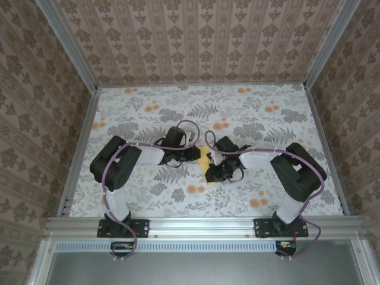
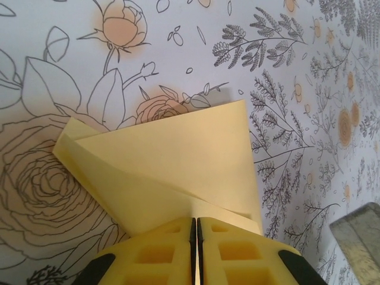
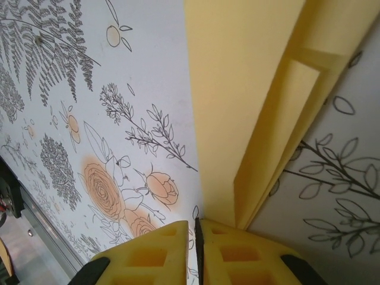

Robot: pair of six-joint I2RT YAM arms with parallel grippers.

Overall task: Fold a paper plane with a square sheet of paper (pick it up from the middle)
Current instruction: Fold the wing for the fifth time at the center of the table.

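The square sheet of paper (image 1: 205, 159), pale yellow and partly folded into layered flaps, lies at the table's middle between both arms. My left gripper (image 1: 196, 155) reaches it from the left. In the left wrist view the folded sheet (image 2: 178, 160) spreads out ahead of my left gripper (image 2: 196, 219), whose jaws are slightly open, with the creases running into the slit. My right gripper (image 1: 215, 172) meets the sheet from the right. In the right wrist view my right gripper (image 3: 198, 222) is slightly open; the paper (image 3: 237, 89) rises past its right finger, one edge ending at the slit.
The flower-printed tablecloth (image 1: 178, 107) covers the table, with orange blotches around the paper. Aluminium rails (image 1: 202, 225) edge the front and sides, and patterned walls close in the workspace. A blurred grey part (image 2: 359, 231) sits at the lower right of the left wrist view.
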